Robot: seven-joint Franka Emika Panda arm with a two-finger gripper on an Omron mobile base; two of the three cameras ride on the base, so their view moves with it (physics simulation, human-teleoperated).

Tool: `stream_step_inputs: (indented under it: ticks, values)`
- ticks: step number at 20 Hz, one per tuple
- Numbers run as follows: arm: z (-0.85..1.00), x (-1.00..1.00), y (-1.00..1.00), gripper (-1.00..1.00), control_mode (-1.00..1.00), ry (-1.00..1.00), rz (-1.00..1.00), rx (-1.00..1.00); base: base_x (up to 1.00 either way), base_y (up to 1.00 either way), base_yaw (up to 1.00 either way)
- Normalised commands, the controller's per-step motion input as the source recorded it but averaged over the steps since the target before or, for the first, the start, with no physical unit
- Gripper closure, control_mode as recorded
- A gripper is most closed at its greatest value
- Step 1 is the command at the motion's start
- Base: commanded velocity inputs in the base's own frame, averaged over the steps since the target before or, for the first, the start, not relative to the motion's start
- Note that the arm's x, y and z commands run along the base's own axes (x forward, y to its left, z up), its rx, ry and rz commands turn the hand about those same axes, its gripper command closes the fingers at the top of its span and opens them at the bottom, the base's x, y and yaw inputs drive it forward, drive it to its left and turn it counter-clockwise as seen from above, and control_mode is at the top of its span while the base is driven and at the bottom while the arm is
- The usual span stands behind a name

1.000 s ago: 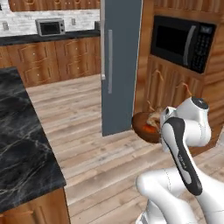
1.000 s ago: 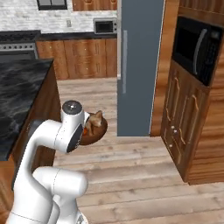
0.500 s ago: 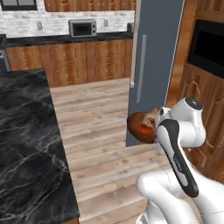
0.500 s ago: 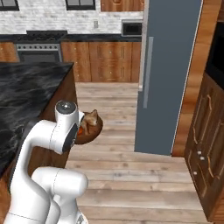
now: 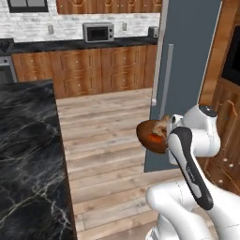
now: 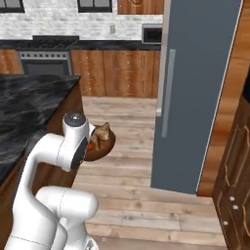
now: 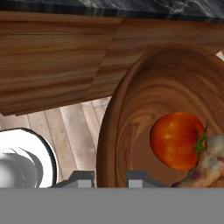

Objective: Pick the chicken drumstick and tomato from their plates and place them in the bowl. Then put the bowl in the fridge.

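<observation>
Wooden, deep, reddish-brown round bowl (image 7: 144, 109) is riding in the air at the end of the arm, gripper (image 7: 109, 177) pinching its near rim with jaws partly open around the thin wall. Small round red-orange tomato (image 7: 177, 140) and golden-brown chicken drumstick (image 7: 210, 164) are sitting inside, touching each other.

Bowl is hanging just in front of the tall slate-grey fridge (image 5: 187, 70), whose door with the long grey handle (image 5: 167, 77) is looking closed. Black marble counter (image 5: 23, 154) is lying on the other side.

Handling call: bowl is stiff and probably light, but a one-sided rim grip is making it lever downward. Tomato is round and likely rolling if tilted. Keeping it level and moving slowly is looking wise.
</observation>
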Motion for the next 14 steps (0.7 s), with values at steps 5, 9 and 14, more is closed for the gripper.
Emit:
stream_step_inputs:
  ticks: [5, 9, 14]
  values:
    - [0.0, 0.0, 0.0, 1.0, 1.0, 0.0, 0.0, 0.0, 0.13, 0.28, 0.27]
    - [0.0, 0.0, 0.0, 1.0, 1.0, 0.0, 0.0, 0.0, 0.78, 0.0, -0.09]
    - [0.0, 0.0, 0.0, 1.0, 1.0, 0.0, 0.0, 0.0, 0.75, 0.06, -0.22]
